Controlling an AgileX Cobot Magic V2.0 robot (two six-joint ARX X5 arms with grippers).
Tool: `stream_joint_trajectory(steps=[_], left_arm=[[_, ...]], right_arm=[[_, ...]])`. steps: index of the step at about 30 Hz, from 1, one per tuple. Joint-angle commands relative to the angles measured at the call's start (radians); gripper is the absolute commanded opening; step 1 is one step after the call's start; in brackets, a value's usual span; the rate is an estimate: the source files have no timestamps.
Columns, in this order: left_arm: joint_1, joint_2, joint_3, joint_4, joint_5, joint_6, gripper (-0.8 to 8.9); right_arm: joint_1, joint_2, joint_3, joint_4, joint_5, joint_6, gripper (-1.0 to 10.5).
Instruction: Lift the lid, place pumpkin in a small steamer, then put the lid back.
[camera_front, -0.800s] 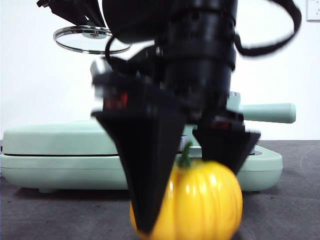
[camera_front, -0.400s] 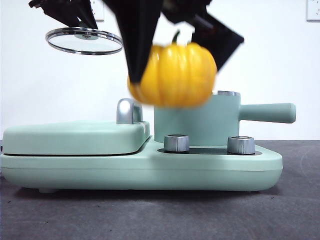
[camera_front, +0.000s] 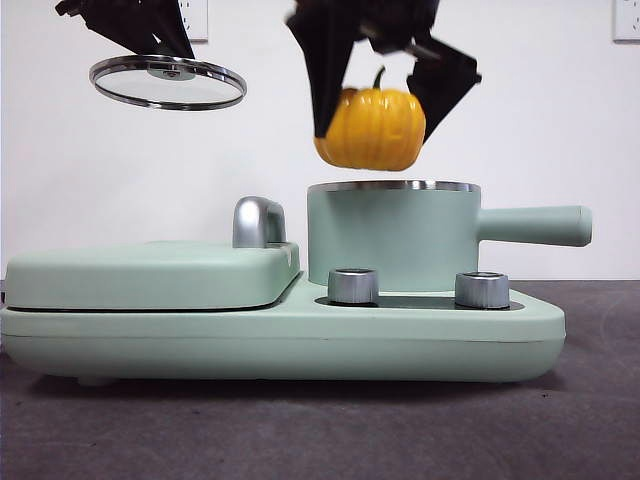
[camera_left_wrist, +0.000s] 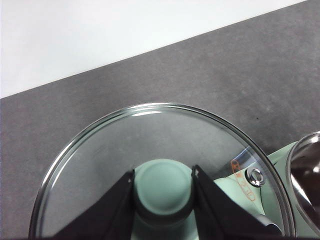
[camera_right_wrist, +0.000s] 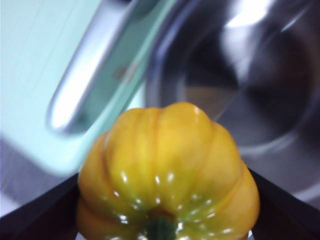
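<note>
The pumpkin (camera_front: 371, 129) is glossy yellow-orange plastic, ribbed into rounded lobes with a short curved green stem, and highlights shine along its ridges in the right wrist view (camera_right_wrist: 167, 172). It sits between the two black, wedge-shaped jaws of the right gripper (camera_front: 378, 118), which press on its opposite flanks and hold it in the air just above the open mouth of the small steamer (camera_front: 392, 238), not touching the rim. The steamer is a smooth mint-green cylinder with a bright steel rim and a long straight handle; beyond the jaws, its polished steel inside (camera_right_wrist: 250, 80) appears blurred. That arm comes down from above, jaws pointing downward.

The lid (camera_front: 167, 82) is a thin clear-glass disc edged in shiny steel, with a rounded matte mint-green knob (camera_left_wrist: 163, 187). The left gripper (camera_left_wrist: 163, 192) has its jaws closed against the knob's two sides, so the disc (camera_left_wrist: 150, 150) spreads out flat beyond them, hanging high and well apart from the steamer. Under it lies dark grey, finely textured table (camera_left_wrist: 150, 80).
</note>
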Motion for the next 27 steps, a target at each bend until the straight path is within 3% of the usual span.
stream_joint_trajectory(steps=[1,11,16,27], left_arm=[[-0.003,-0.007,0.035,0.030,0.007,0.006,0.15],[-0.003,-0.007,0.035,0.034,0.007,0.006,0.15],[-0.003,-0.007,0.035,0.034,0.007,0.006,0.14],[-0.003,-0.007,0.035,0.032,0.007,0.006,0.15]], right_arm=[[-0.030,0.065,0.103,-0.011,0.004,-0.037,3.2],[-0.111,0.204,0.195,-0.017,0.007,-0.045,3.2],[-0.107,0.246,0.195,-0.016,0.106,-0.044,3.2],[-0.087,0.297,0.195,-0.015,0.127,-0.039,3.3]])
